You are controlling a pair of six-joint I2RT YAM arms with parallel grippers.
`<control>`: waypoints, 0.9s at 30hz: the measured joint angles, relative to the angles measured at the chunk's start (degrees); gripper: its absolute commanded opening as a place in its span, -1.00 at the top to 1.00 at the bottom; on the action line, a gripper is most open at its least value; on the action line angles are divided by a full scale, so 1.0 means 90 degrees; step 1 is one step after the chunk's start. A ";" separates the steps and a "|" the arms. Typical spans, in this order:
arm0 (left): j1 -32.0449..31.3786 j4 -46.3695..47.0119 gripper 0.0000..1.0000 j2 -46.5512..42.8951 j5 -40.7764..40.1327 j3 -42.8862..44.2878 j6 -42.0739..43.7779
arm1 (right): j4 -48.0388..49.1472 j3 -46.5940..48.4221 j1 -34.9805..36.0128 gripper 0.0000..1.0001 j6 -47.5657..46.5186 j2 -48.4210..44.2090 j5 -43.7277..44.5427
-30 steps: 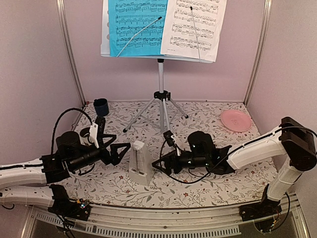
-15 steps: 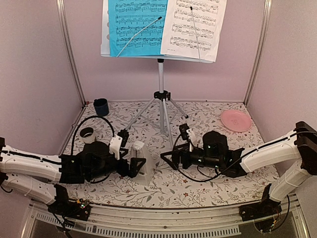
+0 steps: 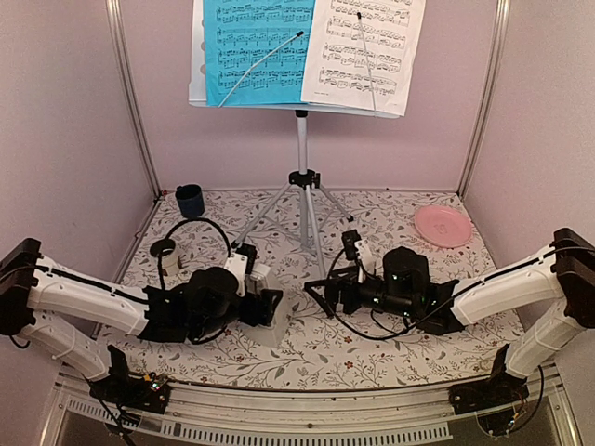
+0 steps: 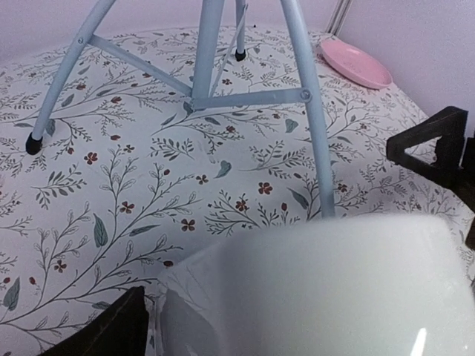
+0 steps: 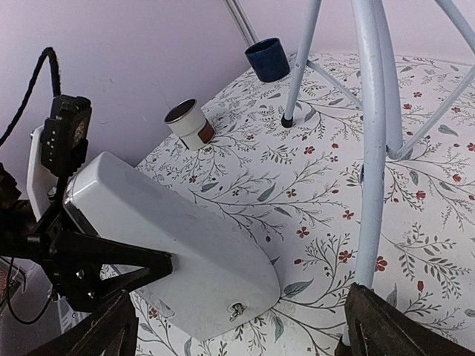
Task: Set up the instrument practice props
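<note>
Pale lilac walls (image 3: 65,111) on three sides and a floral-print tablecloth (image 3: 232,358) underneath, little red flowers and grey-green leaves all over.

Containers first: the dark blue cup (image 3: 190,200) sits in the back left corner, and I can't see what's inside it from any angle. The pink plate (image 3: 442,226), round, shallow and a bit glossy, is over at the back right.

The music stand (image 3: 301,149) is upright at the back middle on thin silver tubular tripod legs. The blue sheet (image 3: 256,46) and white sheet (image 3: 367,46) are side by side on its perforated desk, each under a thin wire arm.

The metronome (image 5: 171,245) is on the cloth near the front, a bit left of centre. It's smooth glossy white, pyramid shaped, with a tiny key low on one side.

The left gripper (image 3: 268,302) has its black triangular fingers (image 5: 111,268) spread wide either side of it; honestly can't tell if they're squeezing it or just alongside. The right gripper (image 3: 314,299) is just beside the metronome, fingers gaping wide with nothing in them.
</note>
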 measured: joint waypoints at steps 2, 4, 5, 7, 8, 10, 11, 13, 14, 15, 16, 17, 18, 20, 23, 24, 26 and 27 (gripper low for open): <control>0.0002 0.0097 -0.39 0.0085 -0.0022 0.0012 -0.0056 | 0.0073 0.0002 0.0000 -0.99 0.0027 0.0143 -0.0029; 0.0019 0.0134 -0.19 0.0124 -0.0090 0.0046 -0.0036 | 0.0100 0.0007 0.0000 -0.90 0.0053 0.0301 -0.0080; 0.0044 0.0141 -0.12 0.0129 -0.0119 0.0058 -0.0007 | 0.0097 0.0024 0.0002 -0.87 0.0066 0.0391 -0.0121; 0.0090 0.0151 -0.02 0.0138 -0.0143 0.0066 -0.0017 | 0.0097 0.0092 0.0027 -0.82 0.0097 0.0605 -0.0170; 0.0095 0.0148 0.03 0.0138 -0.0146 0.0066 0.0007 | 0.0097 0.0138 0.0053 -0.80 0.0119 0.0709 -0.0175; 0.0095 0.0141 0.12 0.0119 -0.0153 0.0066 0.0080 | 0.0117 0.0223 0.0134 -0.76 0.0146 0.0872 -0.0158; 0.0095 0.0104 0.16 0.0097 -0.0180 0.0066 0.0165 | 0.0143 0.0245 0.0185 -0.74 0.0160 0.0925 -0.0126; 0.0097 0.0041 0.21 0.0034 -0.0250 0.0066 0.0359 | 0.0245 0.0277 0.0308 -0.69 0.0163 0.0986 -0.0007; 0.0097 0.0022 0.22 -0.0015 -0.0296 0.0066 0.0464 | 0.0313 0.0291 0.0381 -0.66 0.0158 0.1013 0.0046; 0.0097 0.0024 0.23 -0.0104 -0.0359 0.0066 0.0653 | 0.0379 0.0301 0.0440 -0.61 0.0151 0.1030 0.0112; 0.0095 0.0041 0.24 -0.0192 -0.0410 0.0066 0.0831 | 0.0459 0.0318 0.0512 -0.55 0.0138 0.1054 0.0172; 0.0080 0.0087 0.25 -0.0301 -0.0452 0.0066 0.1044 | 0.0529 0.0340 0.0578 -0.51 0.0104 0.1073 0.0245; 0.0051 0.0136 0.26 -0.0408 -0.0483 0.0070 0.1256 | 0.0580 0.0364 0.0639 -0.47 0.0061 0.1088 0.0316; -0.0005 0.0245 0.28 -0.0610 -0.0605 0.0124 0.1775 | 0.0726 0.0403 0.0736 -0.44 -0.0032 0.1100 0.0474; -0.0085 0.0238 0.32 -0.0738 -0.0760 0.0471 0.2482 | 0.1090 0.0403 0.0852 -0.33 -0.0199 0.1100 0.0687; -0.0097 0.0240 0.33 -0.0755 -0.0777 0.0580 0.2630 | 0.1248 0.0393 0.0882 -0.26 -0.0282 0.1100 0.0750; -0.0121 0.0262 0.34 -0.0843 -0.0792 0.0787 0.2926 | 0.1574 0.0345 0.0925 -0.16 -0.0440 0.1100 0.0835; -0.0131 0.0289 0.34 -0.0908 -0.0784 0.0840 0.3033 | 0.1690 0.0323 0.0940 -0.13 -0.0517 0.1100 0.0874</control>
